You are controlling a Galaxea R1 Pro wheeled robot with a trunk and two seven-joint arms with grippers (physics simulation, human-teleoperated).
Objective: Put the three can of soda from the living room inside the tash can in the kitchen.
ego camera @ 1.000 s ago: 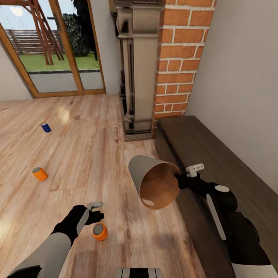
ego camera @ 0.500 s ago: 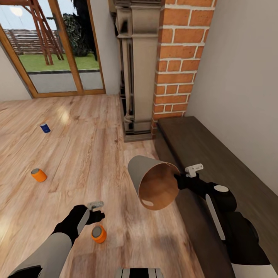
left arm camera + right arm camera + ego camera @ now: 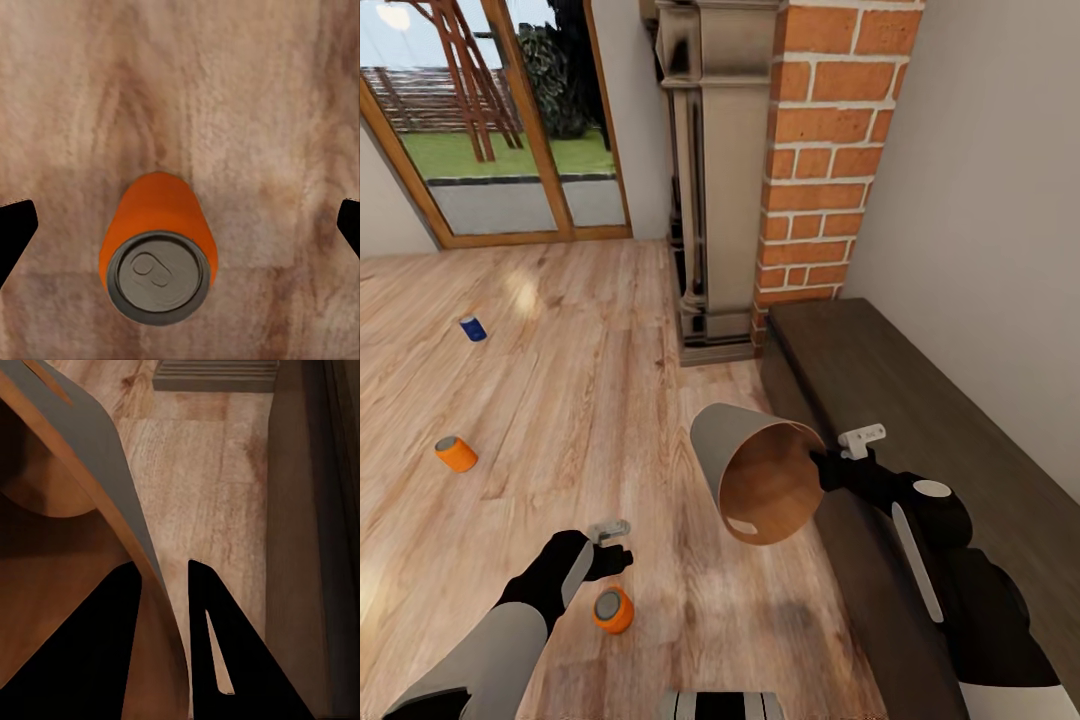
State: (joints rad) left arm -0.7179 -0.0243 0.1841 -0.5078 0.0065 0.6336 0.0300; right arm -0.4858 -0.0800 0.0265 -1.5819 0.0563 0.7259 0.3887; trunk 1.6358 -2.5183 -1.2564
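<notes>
An orange soda can (image 3: 613,609) stands upright on the wood floor, grey top up, also seen from above (image 3: 159,244). My left gripper (image 3: 608,572) hangs just over it, open, and its fingertips (image 3: 15,232) are spread wide on either side of the can without touching it. A second orange can (image 3: 456,453) and the dark blue can (image 3: 473,327) stand farther off at the left. My right gripper (image 3: 822,468) is shut on the rim of the trash can (image 3: 760,480), held tilted in the air with its brown inside (image 3: 60,555) showing.
A long dark wooden bench (image 3: 920,400) runs along the right wall under my right arm. The carved fireplace (image 3: 710,200) and red brick chimney (image 3: 820,150) stand ahead. Wood-framed glass doors (image 3: 490,120) are at the back left, with open plank floor between.
The whole picture has shifted a little, so the camera moved. Both arms keep the same pose, and the near orange can now sits slightly lower under the left gripper.
</notes>
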